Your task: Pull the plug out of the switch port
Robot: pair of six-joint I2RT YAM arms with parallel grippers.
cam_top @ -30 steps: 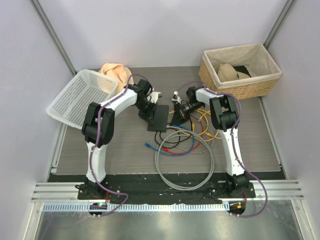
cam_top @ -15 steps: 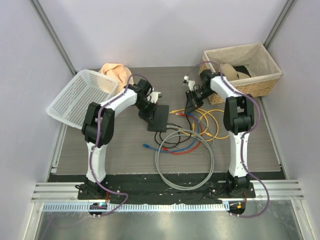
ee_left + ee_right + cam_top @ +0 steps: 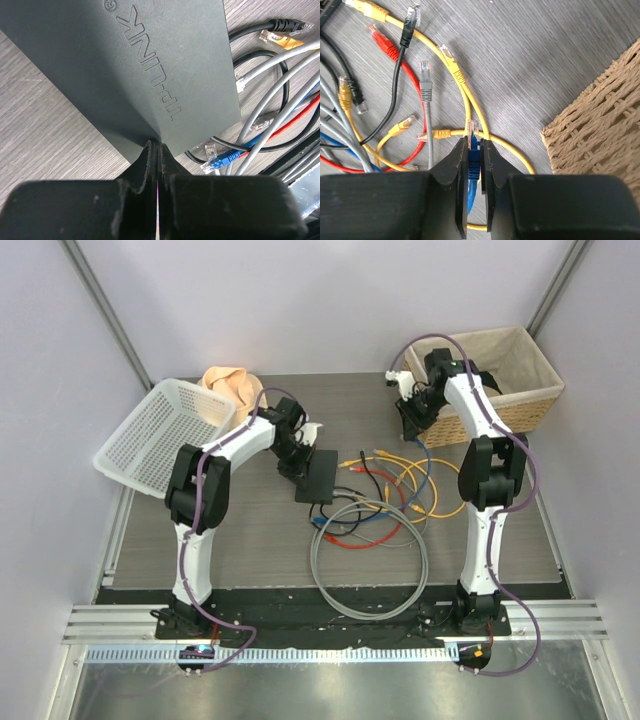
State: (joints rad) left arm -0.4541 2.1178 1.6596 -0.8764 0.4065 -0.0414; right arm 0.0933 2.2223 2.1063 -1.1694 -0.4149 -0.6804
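Between the narrowly closed jaws of the right gripper (image 3: 474,144), a blue network plug with a clear tip (image 3: 473,131) is pinched, and its cable is seen trailing back under the wrist. The plug is held above the grey wood-grain table (image 3: 530,60), just beside a woven wicker basket (image 3: 600,115) and well apart from the flat matte-black rectangular switch (image 3: 318,477). That switch is kept at the table's centre, where the left gripper (image 3: 157,152), its jaws pressed together with nothing between them, is set against the near edge of the box. A tangle of loose yellow, red, grey and black cables (image 3: 385,505) is spread between the two arms. The extraction itself is judged complete, since the plug is clear of any socket. Only its release seems left. Whether other sockets are occupied cannot be told.
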